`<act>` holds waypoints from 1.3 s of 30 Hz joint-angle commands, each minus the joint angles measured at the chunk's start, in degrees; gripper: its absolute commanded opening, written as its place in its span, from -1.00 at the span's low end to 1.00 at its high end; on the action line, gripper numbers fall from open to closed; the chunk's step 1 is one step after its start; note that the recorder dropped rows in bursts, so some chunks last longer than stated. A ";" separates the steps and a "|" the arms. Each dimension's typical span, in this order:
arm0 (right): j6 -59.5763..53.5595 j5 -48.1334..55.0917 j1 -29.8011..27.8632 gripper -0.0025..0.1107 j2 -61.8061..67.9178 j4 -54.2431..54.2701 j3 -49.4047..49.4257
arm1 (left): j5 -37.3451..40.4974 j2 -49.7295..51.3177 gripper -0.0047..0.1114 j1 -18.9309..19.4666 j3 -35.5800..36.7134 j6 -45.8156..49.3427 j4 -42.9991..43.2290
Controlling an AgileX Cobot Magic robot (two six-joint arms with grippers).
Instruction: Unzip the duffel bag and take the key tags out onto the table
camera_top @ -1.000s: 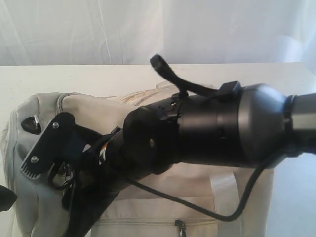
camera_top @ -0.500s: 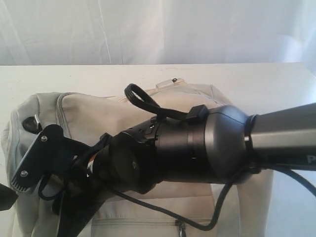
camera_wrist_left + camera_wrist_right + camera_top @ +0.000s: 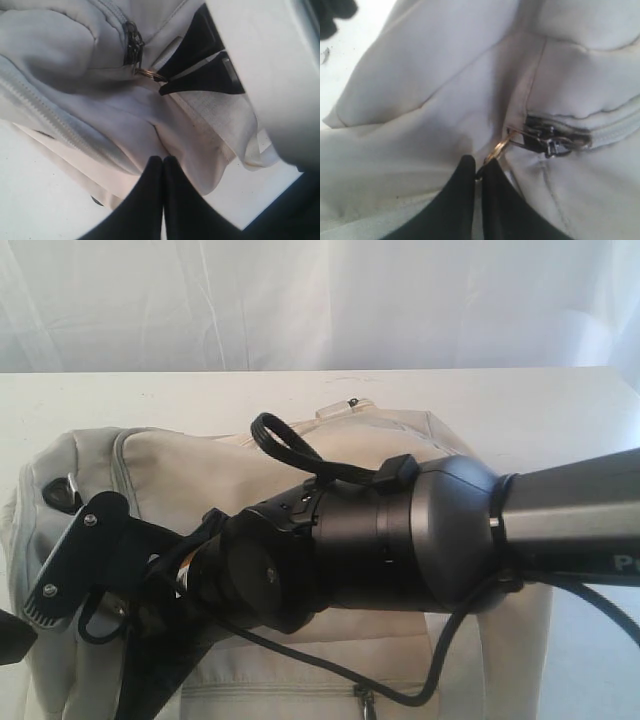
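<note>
**Right end effector (image 3: 477, 169) clamped on zip ring; bag (image 3: 180, 470) on worktop (image 3: 150, 400)**

Bag: one, soft beige fabric, matte and creased, with stitched seams. It lies flat on the white matte worktop, under the arm. One pale strap (image 3: 212, 117) with a coarse woven texture shows in the left wrist view.

Zips: grey toothed tape (image 3: 55, 120) along the panels. The dark metal slider (image 3: 551, 142) sits on the main zip, with one thin round metal ring (image 3: 496, 148) hanging off it. One more small pull (image 3: 365, 700) is on the pocket zip, at the bottom edge of the exterior view.

Right end effector: two black tapered fingers (image 3: 460, 200), tips closed on the ring, which pokes out between them. The left wrist view agrees: both tips meet at the ring, just beside the slider.

Left end effector (image 3: 163, 162): two black fingers pressed flat together, nothing visible between them. The tips are over bag fabric near the zip tape. Can't tell if they touch it.

Right arm (image 3: 420, 530): smooth dark rounded housing, reaching in from the right across the bag. One black cable (image 3: 432, 680) loops beneath it.
</note>
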 commanded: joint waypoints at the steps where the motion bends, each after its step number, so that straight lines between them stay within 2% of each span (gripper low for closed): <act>1: -0.31 -0.48 0.17 -0.96 -0.18 -0.13 -0.19 | 0.48 -0.49 -0.92 0.02 0.07 0.16 -0.74; 12: -0.31 0.13 0.17 -0.96 -4.91 -1.10 -0.19 | 0.48 -0.49 -0.92 0.02 0.07 0.16 -0.74; 36: 1.39 2.71 -2.09 -0.96 -0.71 -2.27 -0.19 | 0.60 -0.49 -0.92 0.02 0.07 0.16 -0.85; 39: 1.39 1.97 -2.09 -0.86 -0.71 -2.27 -0.19 | 0.60 -0.49 -0.92 0.02 0.07 0.16 -0.85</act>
